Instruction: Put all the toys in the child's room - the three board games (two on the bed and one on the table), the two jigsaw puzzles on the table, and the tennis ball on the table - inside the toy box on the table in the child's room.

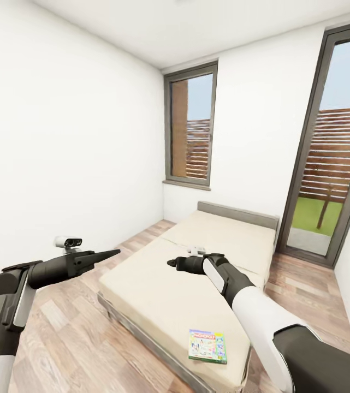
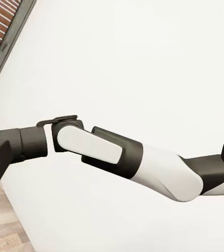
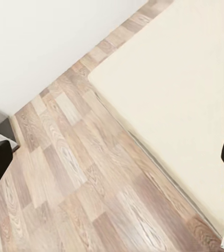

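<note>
Below and slightly right of our right gripper (image 1: 170, 263), a white, green and blue board game (image 1: 207, 345) lies flat near the foot corner of the bed (image 1: 158, 295); the gripper hangs over the mattress middle, well apart from the box, and we cannot tell how its jaws stand. Our left gripper (image 1: 114, 251) sits out over the wood floor (image 1: 71, 338) beside the bed's left edge, fingers spread wide open and holding nothing. Past both grippers, we see the grey headboard (image 1: 239, 214) between two tall grey-framed windows (image 1: 191, 131).
</note>
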{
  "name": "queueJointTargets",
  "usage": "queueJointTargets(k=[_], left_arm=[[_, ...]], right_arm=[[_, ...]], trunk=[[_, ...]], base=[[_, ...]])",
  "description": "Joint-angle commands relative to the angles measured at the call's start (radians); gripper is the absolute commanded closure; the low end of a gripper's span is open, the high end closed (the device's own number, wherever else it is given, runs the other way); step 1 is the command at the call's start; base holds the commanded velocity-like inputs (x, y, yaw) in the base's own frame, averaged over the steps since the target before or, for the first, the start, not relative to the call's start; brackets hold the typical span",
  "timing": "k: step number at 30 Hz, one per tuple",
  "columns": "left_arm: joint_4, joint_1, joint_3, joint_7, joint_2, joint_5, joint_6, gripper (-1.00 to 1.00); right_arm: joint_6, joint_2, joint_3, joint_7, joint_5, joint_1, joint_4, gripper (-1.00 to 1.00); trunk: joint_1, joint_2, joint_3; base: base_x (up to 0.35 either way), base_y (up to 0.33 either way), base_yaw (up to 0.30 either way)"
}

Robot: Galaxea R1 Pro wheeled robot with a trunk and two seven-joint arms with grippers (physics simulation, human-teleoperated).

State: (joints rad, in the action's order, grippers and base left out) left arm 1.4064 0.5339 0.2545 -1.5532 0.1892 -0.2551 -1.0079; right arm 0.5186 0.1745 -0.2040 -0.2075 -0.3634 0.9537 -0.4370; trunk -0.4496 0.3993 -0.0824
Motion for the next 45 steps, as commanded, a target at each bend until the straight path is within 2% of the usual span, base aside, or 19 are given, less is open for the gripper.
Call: queueJointTargets(k=[1, 25, 36, 45], left_arm=[[0.000, 0.000, 0.000, -0.004, 0.001, 0.000, -0.011, -1.00], [0.000, 0.000, 0.000, -0.004, 0.000, 0.000, -0.011, -1.00], [0.000, 0.000, 0.000, -0.004, 0.001, 0.000, -0.011, -1.00], [0.000, 0.000, 0.000, -0.004, 0.001, -0.001, -0.011, -1.00]], right_arm=[[0.003, 0.000, -0.002, -0.001, 0.001, 0.000, 0.000, -1.00], [0.003, 0.000, -0.002, -0.002, 0.001, 0.000, 0.000, -1.00], [-0.027, 0.000, -0.002, -0.002, 0.000, 0.000, 0.000, -1.00], [-0.029, 0.000, -0.002, -0.003, 0.000, 0.000, 0.000, -1.00]], trunk=[[0.000, 0.001, 0.000], [0.000, 0.001, -0.020], [0.000, 0.001, -0.021], [0.000, 0.001, -0.011]], base=[[0.000, 0.000, -0.247], [0.000, 0.003, -0.243], [0.000, 0.180, -0.040], [0.000, 0.282, -0.002]])
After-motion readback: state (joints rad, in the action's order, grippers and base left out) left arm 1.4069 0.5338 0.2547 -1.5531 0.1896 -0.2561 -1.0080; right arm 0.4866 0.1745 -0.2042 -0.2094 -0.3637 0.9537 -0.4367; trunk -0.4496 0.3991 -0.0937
